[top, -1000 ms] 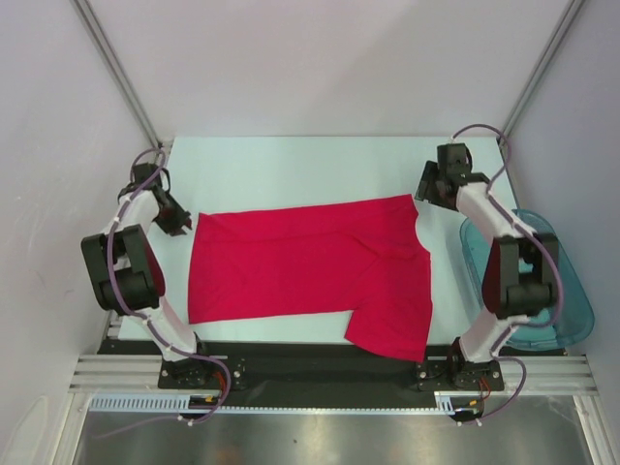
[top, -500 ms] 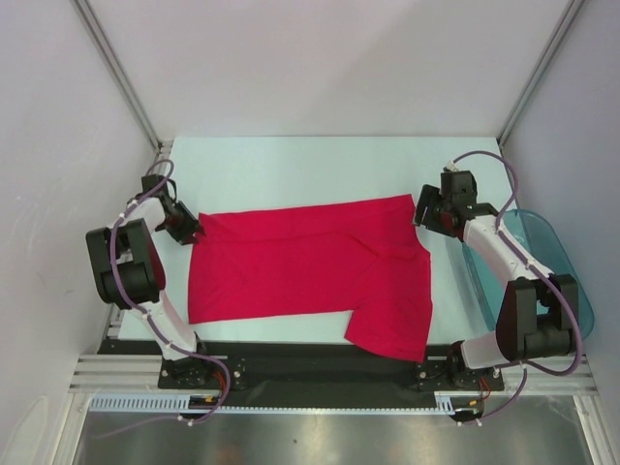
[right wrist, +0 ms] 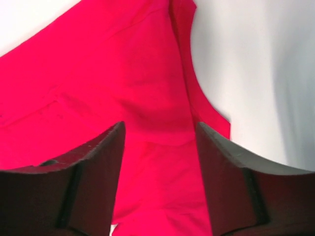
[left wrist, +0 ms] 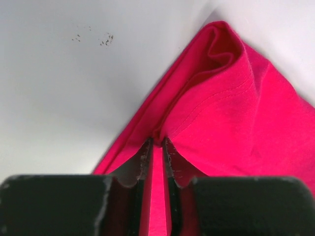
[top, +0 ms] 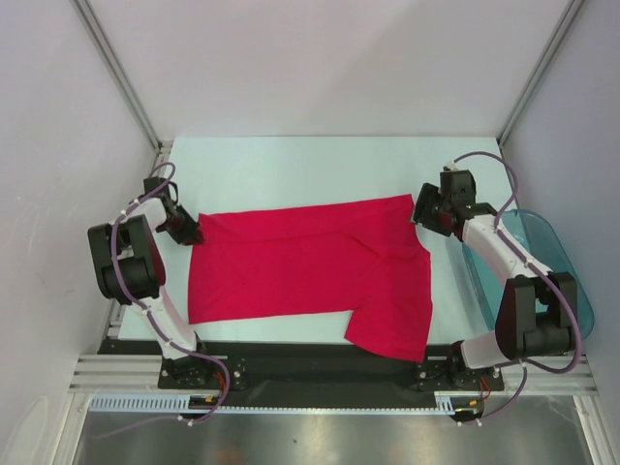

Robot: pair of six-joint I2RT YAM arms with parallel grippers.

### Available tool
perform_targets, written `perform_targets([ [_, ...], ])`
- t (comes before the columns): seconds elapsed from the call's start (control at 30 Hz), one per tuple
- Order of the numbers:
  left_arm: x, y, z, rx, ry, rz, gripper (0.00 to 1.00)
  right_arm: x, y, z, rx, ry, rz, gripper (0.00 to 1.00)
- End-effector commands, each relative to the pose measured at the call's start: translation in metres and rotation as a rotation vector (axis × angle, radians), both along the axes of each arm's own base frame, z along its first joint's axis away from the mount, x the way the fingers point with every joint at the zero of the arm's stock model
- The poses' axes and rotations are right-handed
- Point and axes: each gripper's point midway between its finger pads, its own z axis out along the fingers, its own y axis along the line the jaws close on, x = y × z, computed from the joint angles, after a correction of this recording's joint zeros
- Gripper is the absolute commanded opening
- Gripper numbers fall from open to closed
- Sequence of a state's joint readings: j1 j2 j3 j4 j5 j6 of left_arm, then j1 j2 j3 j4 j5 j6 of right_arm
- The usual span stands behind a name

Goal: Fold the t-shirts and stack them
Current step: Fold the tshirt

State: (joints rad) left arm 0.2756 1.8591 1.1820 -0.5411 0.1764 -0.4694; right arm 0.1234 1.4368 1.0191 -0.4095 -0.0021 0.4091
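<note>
My left gripper [left wrist: 156,146] pinches shirt [top: 300,266] corner; right gripper [right wrist: 158,147] gapes over its corner: clamp before lifting both.

Jaws wide apart over red t-shirt [right wrist: 123,73]

My left arm [top: 123,263] is folded sharply at the elbow, its forearm reaching forward and inward. My left gripper [top: 191,234] sits low, its fingers [left wrist: 141,163] pinched almost together on a fold of the shirt [left wrist: 236,123] edge. My right arm [top: 490,244] stretches forward and turns inward at the wrist. My right gripper [top: 422,213] points down, fingers [right wrist: 98,162] spread wide, gripping nothing, the cloth below them.
</note>
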Motion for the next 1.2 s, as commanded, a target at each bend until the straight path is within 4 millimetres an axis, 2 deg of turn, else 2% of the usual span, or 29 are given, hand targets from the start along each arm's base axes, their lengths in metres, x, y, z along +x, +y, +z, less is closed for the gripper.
perform_targets([
  [0.0,0.008,0.009,0.005,0.039,-0.019,0.0,0.15,0.005,0.014,-0.009,0.062,0.007,0.018,0.62],
  [0.03,0.009,0.009,0.008,0.041,-0.027,0.0,0.1,0.005,0.015,-0.013,0.07,0.016,0.021,0.61],
  [0.1,0.01,0.01,0.01,0.047,-0.036,0.0,0.06,0.002,0.019,-0.02,0.091,0.039,0.027,0.47],
  [0.13,0.01,0.01,0.013,0.048,-0.043,-0.001,0.01,0.0,0.019,-0.027,0.092,0.058,0.025,0.42],
  [0.17,0.011,0.01,0.015,0.05,-0.051,-0.001,0.0,-0.001,0.018,-0.03,0.091,0.066,0.018,0.39],
  [0.43,0.016,0.007,0.024,0.038,-0.093,-0.009,0.0,-0.025,0.01,-0.048,0.056,0.119,0.027,0.4],
  [0.6,0.018,0.003,0.025,0.02,-0.099,-0.016,0.0,-0.037,0.003,-0.058,0.048,0.135,0.027,0.47],
  [0.83,0.019,0.003,0.025,0.013,-0.104,-0.019,0.0,-0.038,0.006,-0.072,0.062,0.149,0.05,0.46],
  [1.17,0.02,0.003,0.024,0.011,-0.101,-0.017,0.0,-0.028,0.007,-0.083,0.038,0.133,0.061,0.45],
])
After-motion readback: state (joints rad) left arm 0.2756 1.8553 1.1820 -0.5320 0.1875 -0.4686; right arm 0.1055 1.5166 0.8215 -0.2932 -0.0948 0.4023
